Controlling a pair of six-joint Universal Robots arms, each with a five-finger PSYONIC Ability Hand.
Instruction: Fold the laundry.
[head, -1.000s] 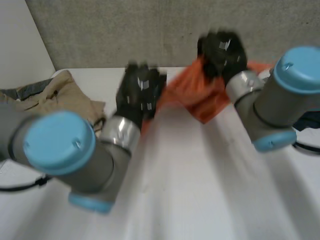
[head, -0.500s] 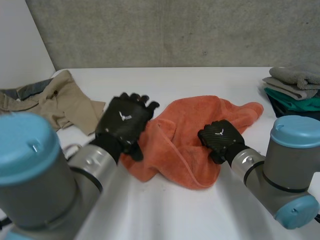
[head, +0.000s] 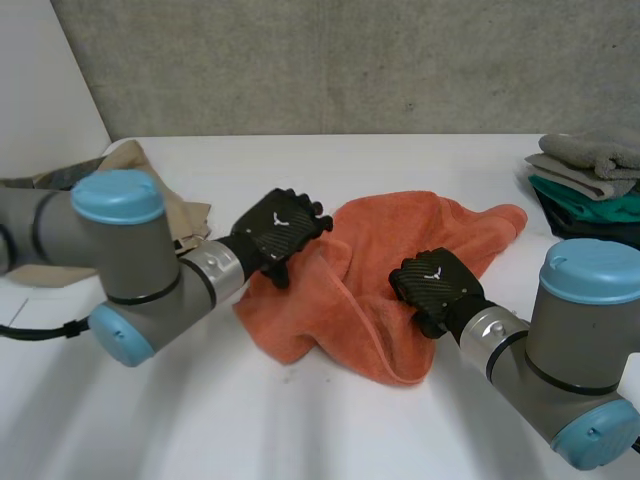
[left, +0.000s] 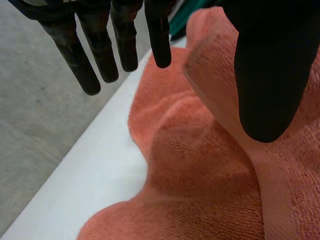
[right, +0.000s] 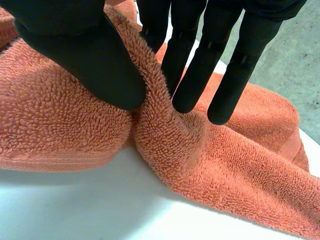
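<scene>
Where it lies mid-table, the orange towel (head: 370, 290) is crumpled, not flat: thick terry with looped pile, a hemmed edge showing, several soft ridges and folds. Table (head: 330, 420) is white. Left hand (head: 275, 235) sits at the towel's far-left edge, over a raised fold. In the left wrist view its fingers (left: 82, 65) are straight and well apart from the thumb (left: 270, 75), clamping nothing, with the towel (left: 200, 175) on the thumb side. Right hand (head: 432, 285) is on the towel's near-right part. In the right wrist view its thumb (right: 85, 45) and fingers (right: 192, 65) pinch a ridge of towel (right: 60, 130) that stands up between them. Tan trousers (head: 186, 212) lie far left, behind the left arm. Stack (head: 590, 170) of folded cloths, grey over green, is far right, close beside the towel's right tip.
</scene>
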